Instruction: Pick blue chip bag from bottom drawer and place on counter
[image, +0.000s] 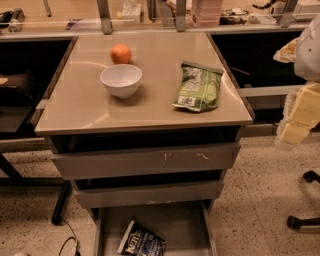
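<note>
The blue chip bag (141, 242) lies in the bottom drawer (190, 225), which is pulled open at the bottom of the view; the bag is left of the drawer's middle and partly cut off by the frame's lower edge. The beige counter (85, 105) tops the grey cabinet above it. My gripper (295, 122) hangs at the far right edge of the view, beside the counter's right side and well above and right of the drawer. It holds nothing that I can see.
On the counter stand a white bowl (121, 80), an orange (121, 54) behind it, and a green chip bag (198, 87) at the right. Two upper drawers (145, 160) are shut. Chair casters (306, 200) sit on the floor at the right, and a black leg (60, 202) at the left.
</note>
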